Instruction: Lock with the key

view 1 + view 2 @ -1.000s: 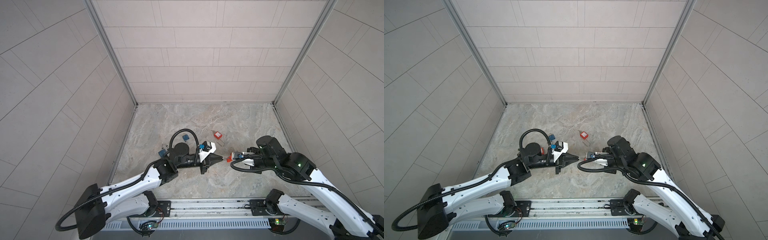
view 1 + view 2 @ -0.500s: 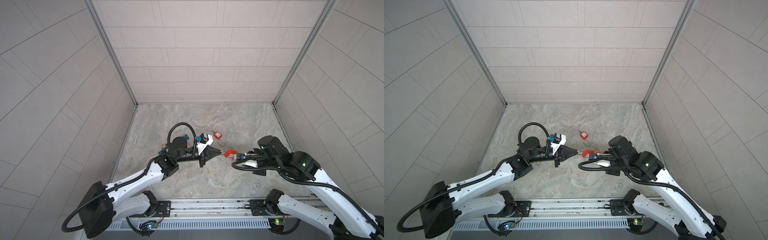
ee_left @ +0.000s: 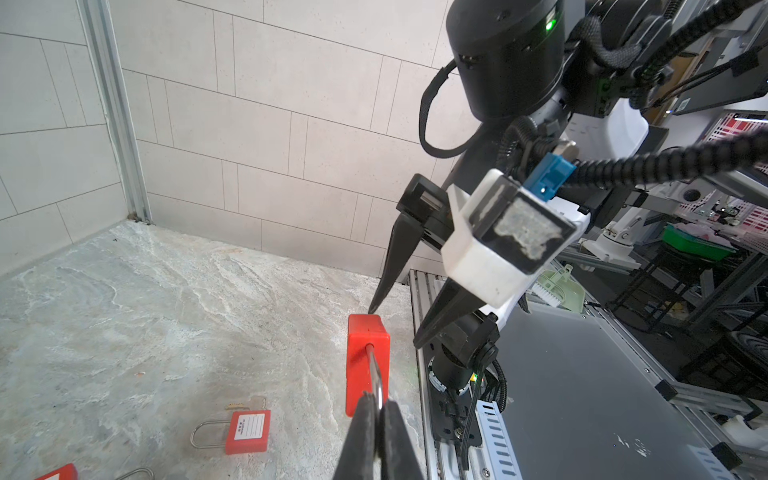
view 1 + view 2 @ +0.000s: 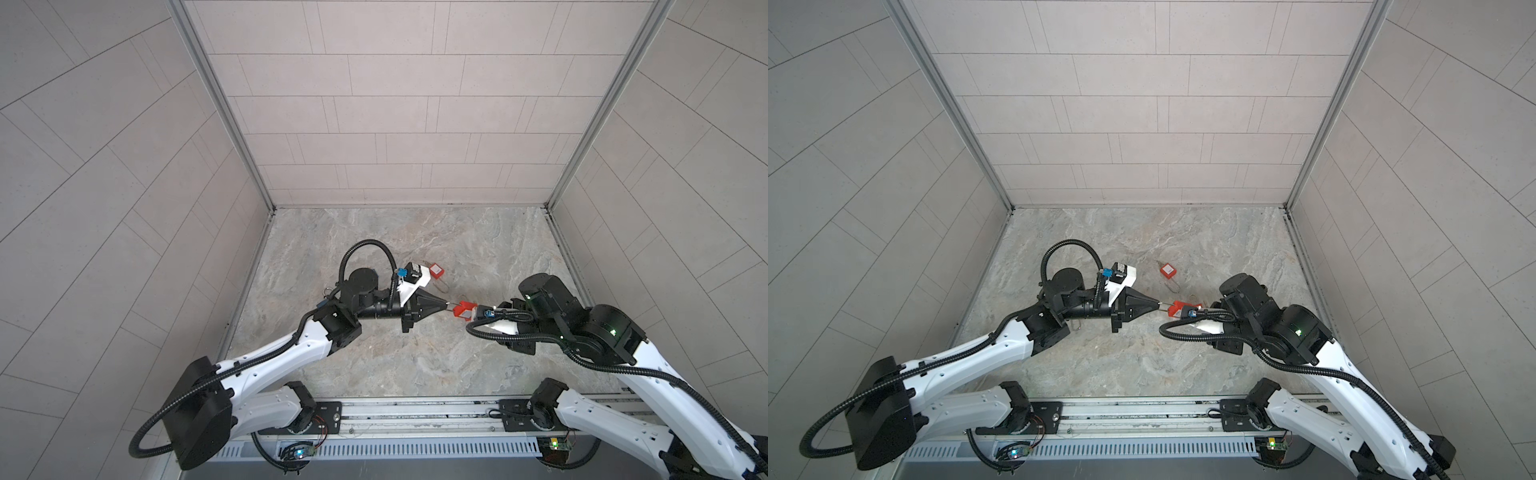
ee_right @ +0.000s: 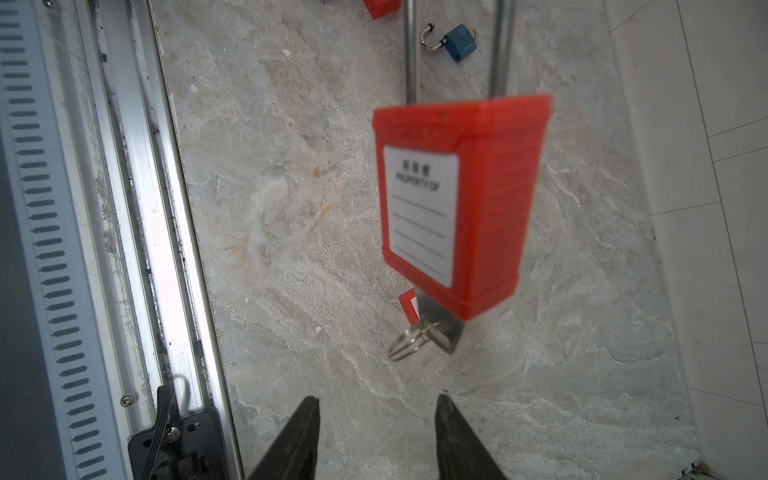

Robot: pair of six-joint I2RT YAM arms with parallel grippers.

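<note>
The left hand [image 3: 380, 405] is pressed together on the shackle [image 3: 373, 365] of a red lock [image 3: 356, 374], holding it clear of the tabletop [image 3: 124, 311]; the key [image 5: 436, 332] sits in the lock's end farthest from that hand; the right hand [image 5: 378, 399], spread wide, hangs just short of the key, not touching it.

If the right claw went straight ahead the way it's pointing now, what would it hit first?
Probably the small silver key sticking out of the red plastic padlock, then the padlock body. The right claw is open and aimed at it, though the gap is hard to judge.
</note>
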